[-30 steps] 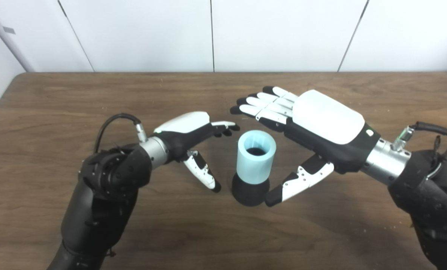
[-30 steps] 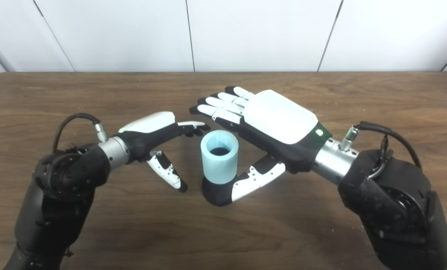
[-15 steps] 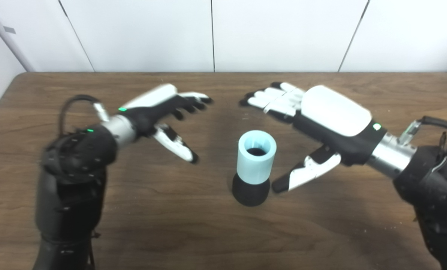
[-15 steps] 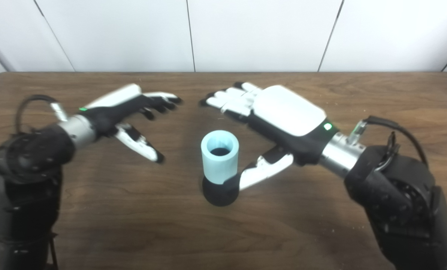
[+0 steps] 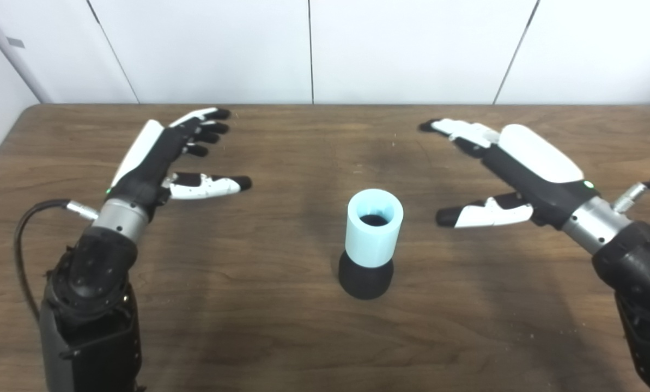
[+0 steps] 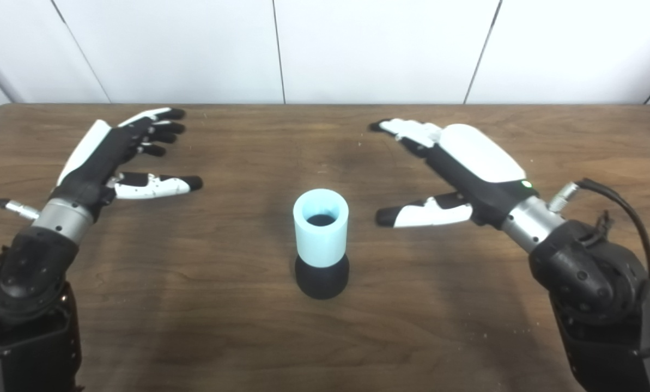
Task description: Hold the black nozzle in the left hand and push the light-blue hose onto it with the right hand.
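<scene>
The light-blue hose [image 5: 374, 227] stands upright on the black nozzle [image 5: 365, 279] in the middle of the wooden table, its open end facing up. Only the nozzle's rounded base shows below the hose. My left hand [image 5: 164, 155] hovers open over the table far to the left, fingers spread and pointing away. My right hand [image 5: 512, 169] is open as well, far to the right, its thumb pointing toward the hose. Neither hand touches hose or nozzle.
The brown wooden table [image 5: 281, 337] runs across the whole view, with its far edge against a white panelled wall [image 5: 308, 49]. A cable [image 5: 22, 256] loops from my left forearm.
Both hands have drawn away from the hose and nozzle, the left going left and back, the right going right. The hose and nozzle have stayed put.
</scene>
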